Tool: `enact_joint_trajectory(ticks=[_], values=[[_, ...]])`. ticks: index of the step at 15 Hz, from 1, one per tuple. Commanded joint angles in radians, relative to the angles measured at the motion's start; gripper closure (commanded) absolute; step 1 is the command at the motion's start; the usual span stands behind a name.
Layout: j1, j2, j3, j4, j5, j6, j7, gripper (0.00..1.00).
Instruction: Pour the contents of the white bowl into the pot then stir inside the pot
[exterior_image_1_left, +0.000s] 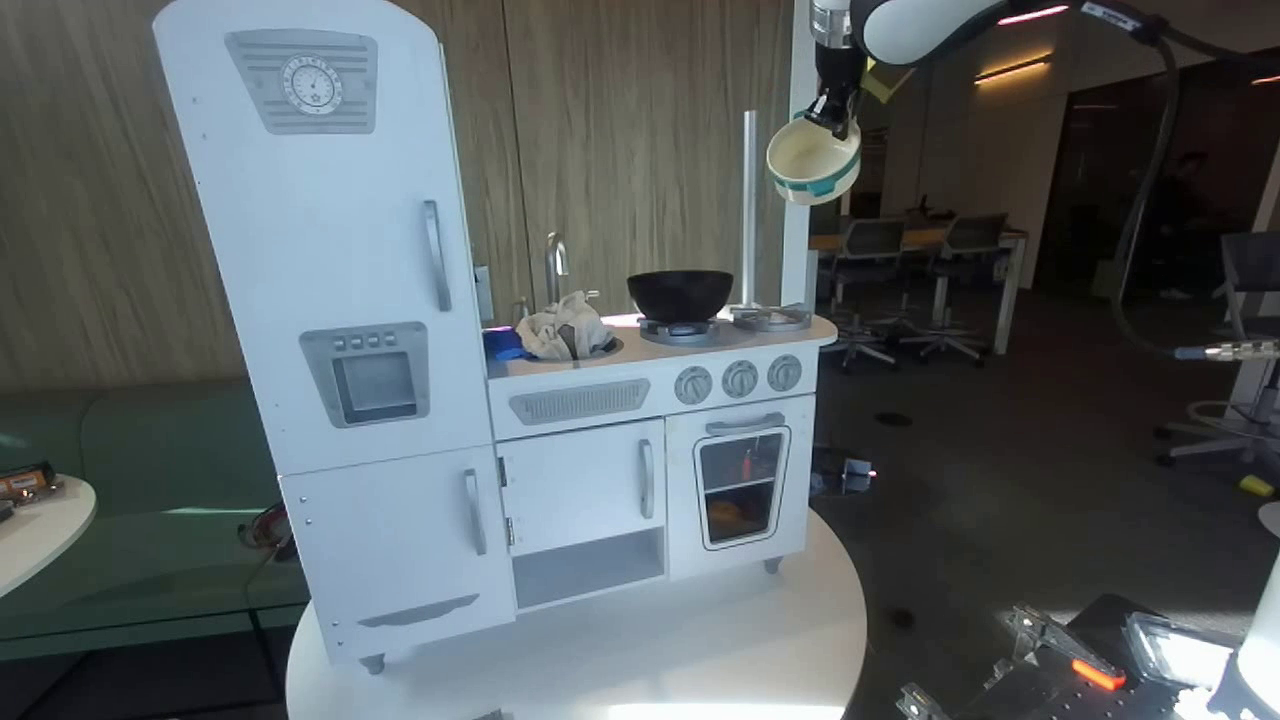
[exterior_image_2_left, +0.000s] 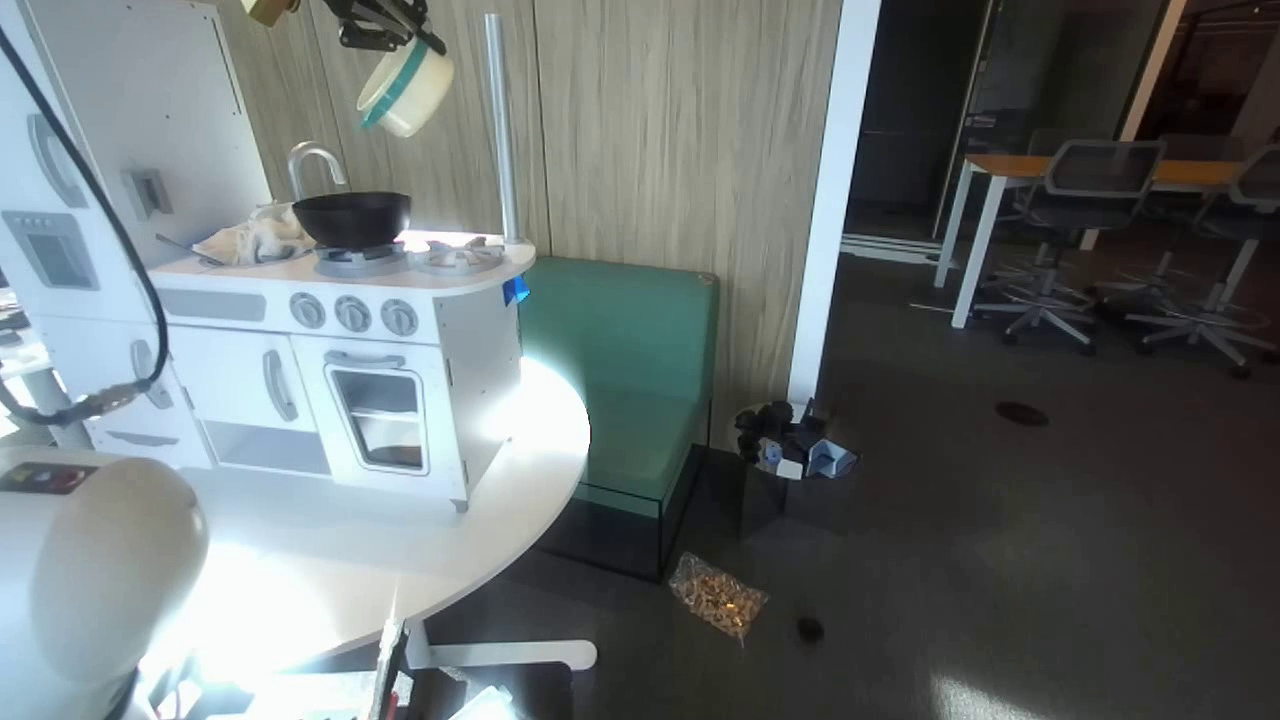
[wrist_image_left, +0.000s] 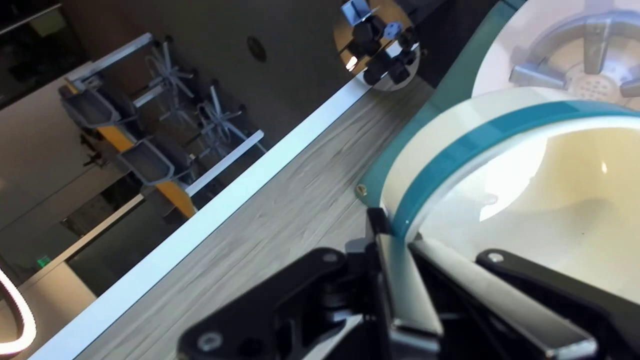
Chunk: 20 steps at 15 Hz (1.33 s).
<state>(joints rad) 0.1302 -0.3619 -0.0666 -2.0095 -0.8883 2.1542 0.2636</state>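
Black pot (exterior_image_1_left: 681, 296) sits on a burner (exterior_image_1_left: 680, 335), a second burner (exterior_image_1_left: 772, 320) between it and the rounded end of the toy stove (exterior_image_1_left: 824, 329), open air above; the arm (exterior_image_1_left: 920, 28) reaches in high, its tool (wrist_image_left: 399, 234) pinching the tilted white bowl (exterior_image_1_left: 813, 162) by its rim

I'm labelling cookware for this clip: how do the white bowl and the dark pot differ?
The white bowl wears a teal band; the pot looks plain black. The bowl hangs tilted, gripped by the gripper; the pot sits level on a burner. Both are round.
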Motion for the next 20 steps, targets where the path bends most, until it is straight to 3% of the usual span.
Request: enact_joint_trajectory(ticks=[1,4,6,20], values=[[-0.040,0.008,-0.031,0.034,0.264,-0.045,-0.228,0.97],[-0.069,0.060,-0.056,0.063,0.479,-0.098,-0.408,0.97],[-0.090,0.105,-0.053,0.087,0.550,-0.136,-0.479,0.97],[-0.190,0.513,-0.041,0.399,0.656,-0.096,-0.521,0.97]])
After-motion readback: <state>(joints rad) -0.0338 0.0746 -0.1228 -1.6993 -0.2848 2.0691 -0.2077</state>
